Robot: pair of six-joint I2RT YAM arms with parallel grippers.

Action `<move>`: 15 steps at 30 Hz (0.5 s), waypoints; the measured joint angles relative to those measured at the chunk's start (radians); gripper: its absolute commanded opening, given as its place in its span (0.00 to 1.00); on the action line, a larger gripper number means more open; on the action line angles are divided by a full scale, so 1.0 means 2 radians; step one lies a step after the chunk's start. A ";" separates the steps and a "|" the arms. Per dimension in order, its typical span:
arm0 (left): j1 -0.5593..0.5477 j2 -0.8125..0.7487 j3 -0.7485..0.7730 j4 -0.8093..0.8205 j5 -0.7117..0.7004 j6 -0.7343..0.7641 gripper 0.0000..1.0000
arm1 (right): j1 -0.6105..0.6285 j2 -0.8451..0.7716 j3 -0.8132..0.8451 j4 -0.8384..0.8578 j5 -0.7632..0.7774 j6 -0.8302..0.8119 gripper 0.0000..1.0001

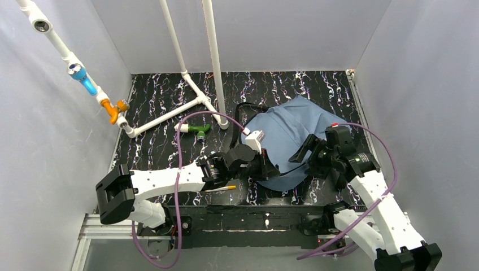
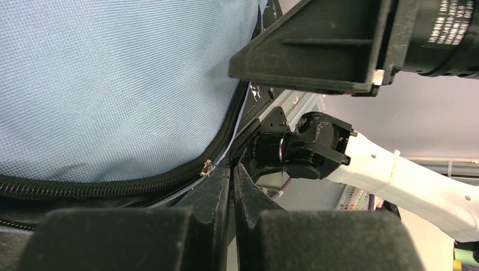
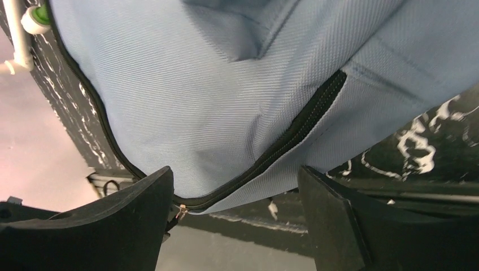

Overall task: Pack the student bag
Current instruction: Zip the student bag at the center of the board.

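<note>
Student bag (image 1: 291, 132) met at its near edge.
The slate-blue bag lay flat on the black marbled table (image 1: 164, 96). The left gripper (image 2: 231, 169) was pinched shut just beside the bag's zipper pull (image 2: 207, 167). The right gripper (image 3: 234, 180) stood wide, its fingers straddling the bag's zippered corner.

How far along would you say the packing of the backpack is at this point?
Done: nothing I can confirm. The backpack lies slumped, and its zipper looks closed wherever it shows. In hand: the left gripper is shut right at the zipper edge, and the right gripper stands open around a corner of the backpack. Left: opening the backpack and loading it. A pencil lies outside it.
</note>
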 measured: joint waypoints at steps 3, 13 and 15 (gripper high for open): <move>0.000 0.005 0.000 0.002 0.004 -0.002 0.00 | 0.000 0.007 -0.016 -0.008 -0.019 0.031 0.83; -0.018 0.005 -0.002 -0.025 -0.061 -0.022 0.00 | 0.000 -0.056 -0.098 0.013 0.007 0.111 0.01; -0.023 0.002 -0.002 -0.055 -0.097 -0.042 0.00 | 0.001 -0.077 -0.105 0.010 0.025 0.133 0.01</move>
